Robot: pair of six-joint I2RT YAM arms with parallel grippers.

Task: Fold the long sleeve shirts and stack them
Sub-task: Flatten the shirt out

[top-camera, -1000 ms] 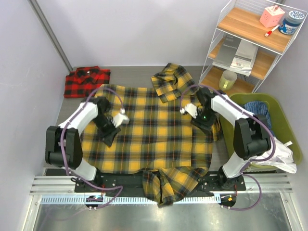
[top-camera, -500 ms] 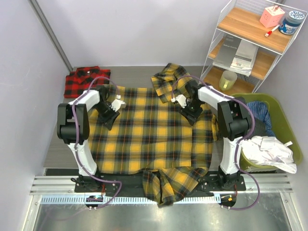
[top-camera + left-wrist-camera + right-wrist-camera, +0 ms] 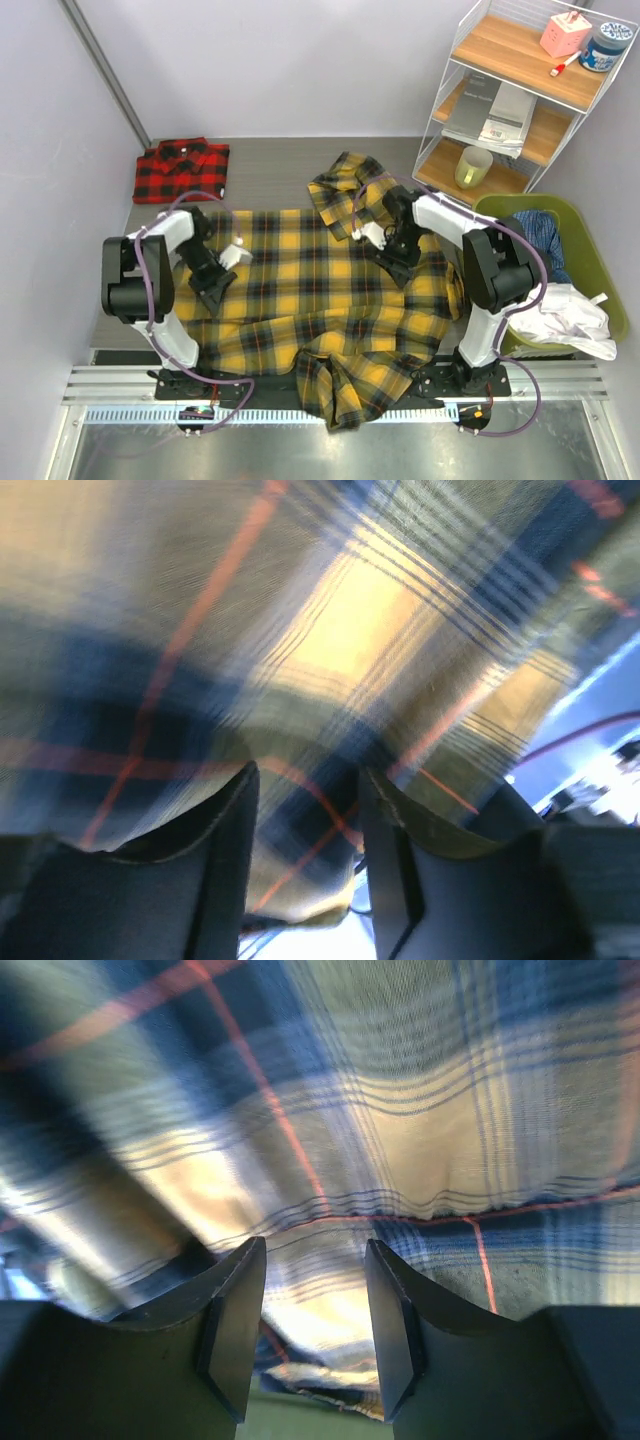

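Observation:
The yellow-and-black check shirt [image 3: 310, 290] lies spread across the table, one sleeve bunched at the back [image 3: 345, 180] and one hanging over the near edge [image 3: 350, 385]. My left gripper [image 3: 212, 287] sits on its left part and my right gripper [image 3: 393, 262] on its upper right part. In the left wrist view the jaws [image 3: 305, 810] are open over the yellow cloth [image 3: 350, 630]. In the right wrist view the jaws [image 3: 315, 1300] are likewise open over the cloth [image 3: 400, 1110]. The red-and-black check shirt [image 3: 182, 168] lies folded at the back left.
A wire shelf unit [image 3: 520, 90] with wooden boards, a cup and small items stands at the back right. A green basket [image 3: 595, 250] with clothes stands at the right. A metal rail [image 3: 320, 400] runs along the near edge.
Both grippers have moved toward the near edge, and the yellow shirt's far edge has come with them. The cloth bunches more at the near side.

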